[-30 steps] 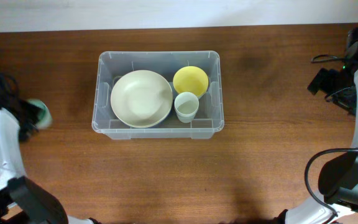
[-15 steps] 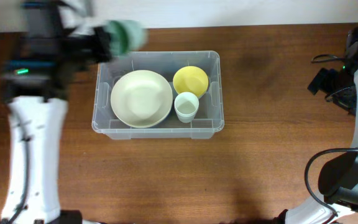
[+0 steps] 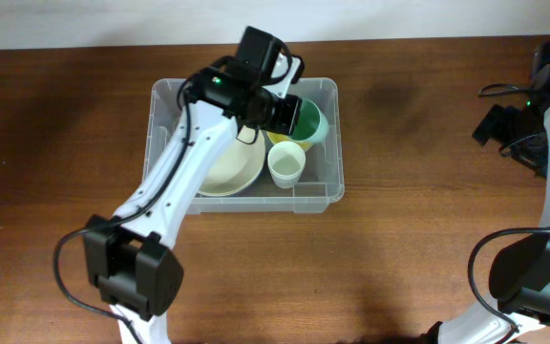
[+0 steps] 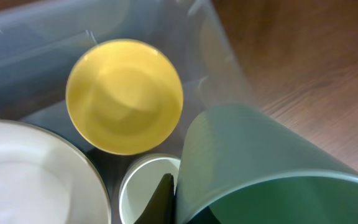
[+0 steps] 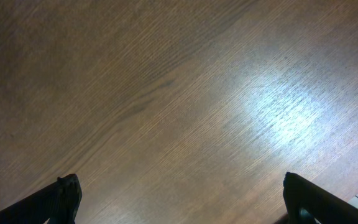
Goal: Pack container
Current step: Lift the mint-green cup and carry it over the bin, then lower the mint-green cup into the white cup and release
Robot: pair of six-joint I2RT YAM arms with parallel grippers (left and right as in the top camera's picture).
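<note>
The container (image 3: pixel 160 143) is a clear plastic bin in the middle of the table. It holds a large cream bowl (image 3: pixel 227 172), a yellow bowl (image 3: pixel 277 139) and a white cup (image 3: pixel 286 164). My left gripper (image 3: pixel 289 115) is shut on a green cup (image 3: pixel 311 122), held tilted over the yellow bowl at the bin's back right. In the left wrist view the green cup (image 4: pixel 260 162) fills the lower right, with one dark finger (image 4: pixel 165 199) against its wall, above the white cup (image 4: pixel 138 186) and beside the yellow bowl (image 4: pixel 124 96). My right gripper (image 5: pixel 182 199) is open over bare table.
The right arm (image 3: pixel 518 124) stands at the far right edge with cables near it. The bin's clear wall (image 4: pixel 42 37) shows behind the yellow bowl. Brown wooden tabletop (image 3: pixel 428 239) surrounds the bin. A pale wall edge runs along the back.
My left arm has swung from the table's far left edge, past the bin's back left corner, to over the bin's back right, carrying the green cup. The right arm has not moved.
</note>
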